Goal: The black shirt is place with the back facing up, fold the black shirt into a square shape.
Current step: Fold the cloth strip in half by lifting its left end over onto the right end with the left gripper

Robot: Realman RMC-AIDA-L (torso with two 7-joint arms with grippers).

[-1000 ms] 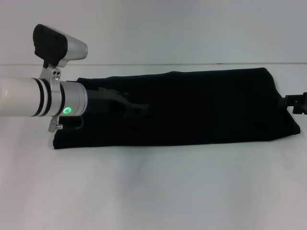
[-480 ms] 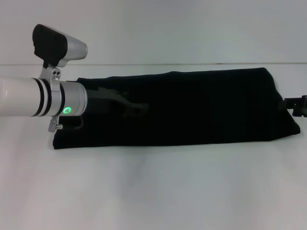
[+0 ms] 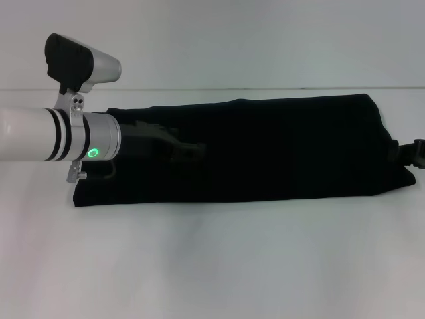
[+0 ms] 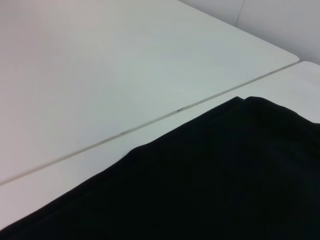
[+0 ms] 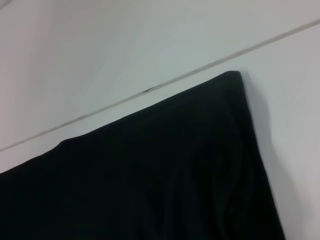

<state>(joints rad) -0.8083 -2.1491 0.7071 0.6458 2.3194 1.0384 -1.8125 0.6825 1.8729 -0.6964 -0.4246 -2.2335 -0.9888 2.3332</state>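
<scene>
The black shirt [image 3: 285, 149] lies on the white table [image 3: 212, 266] as a long band running left to right, plain black side up. My left arm reaches in from the left, and my left gripper [image 3: 191, 153] hovers over the left part of the band, dark against the cloth. At the shirt's right end, only a bit of my right gripper [image 3: 415, 151] shows by the picture's edge. The left wrist view shows the black shirt [image 4: 225, 190] and its far edge. In the right wrist view a far corner of the black shirt [image 5: 165, 175] is visible.
The table's back edge [image 3: 265, 88] runs just beyond the shirt, with a second white table top behind it. A thin seam [image 4: 150, 122] marks that edge in the wrist views. Bare white table lies in front of the shirt.
My right gripper has sunk a little at the shirt's right end and shows less. The left arm and the shirt have not moved.
</scene>
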